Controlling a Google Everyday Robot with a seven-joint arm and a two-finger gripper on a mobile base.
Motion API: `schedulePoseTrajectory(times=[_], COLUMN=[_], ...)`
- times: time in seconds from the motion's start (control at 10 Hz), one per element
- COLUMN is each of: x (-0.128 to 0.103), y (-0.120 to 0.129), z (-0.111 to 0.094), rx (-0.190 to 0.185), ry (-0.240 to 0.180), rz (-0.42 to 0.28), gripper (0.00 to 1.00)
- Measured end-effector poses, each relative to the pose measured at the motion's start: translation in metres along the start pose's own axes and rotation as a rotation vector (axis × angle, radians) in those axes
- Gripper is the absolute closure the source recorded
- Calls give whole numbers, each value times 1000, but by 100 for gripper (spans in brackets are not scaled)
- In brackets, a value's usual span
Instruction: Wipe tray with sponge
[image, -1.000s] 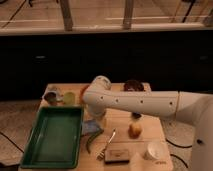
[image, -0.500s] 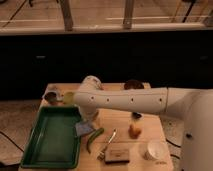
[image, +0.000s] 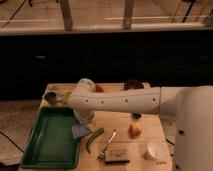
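Observation:
The green tray (image: 47, 137) lies at the left of the wooden table. My white arm reaches in from the right, with its elbow above the tray's far right corner. My gripper (image: 83, 121) points down over the tray's right rim. It is shut on the blue sponge (image: 79, 131), which hangs at the rim, partly over the inside of the tray. The arm hides most of the fingers.
A green pepper (image: 94, 139) and a fork (image: 109, 142) lie just right of the tray. A tan block with a dark underside (image: 119, 155), a white cup (image: 154, 150) and an orange fruit (image: 135, 130) sit further right. A can (image: 52, 96) and a dark bowl (image: 133, 85) stand at the back.
The arm has moved slightly left with the sponge, at the tray's right rim.

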Motion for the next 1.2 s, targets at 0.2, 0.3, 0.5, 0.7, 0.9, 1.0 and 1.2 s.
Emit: schedulePoseTrajectory(times=[0.2,0.3,0.5,0.7,0.9,1.0,1.2], x=[-9,-10,-19,-22,-29,-32,-42], y=[-4,-4,-10,-13,-18,-19,-28], z=[3,5,9,13,16,18,22], rx=[5,2,4,8,7,4,-2], ry=[-5,-3,-6,-5,-7,-5,-4], rz=[-18,-23,-42,-52,-70,-79,-104], gripper=[96,96,96,96,96,96,96])
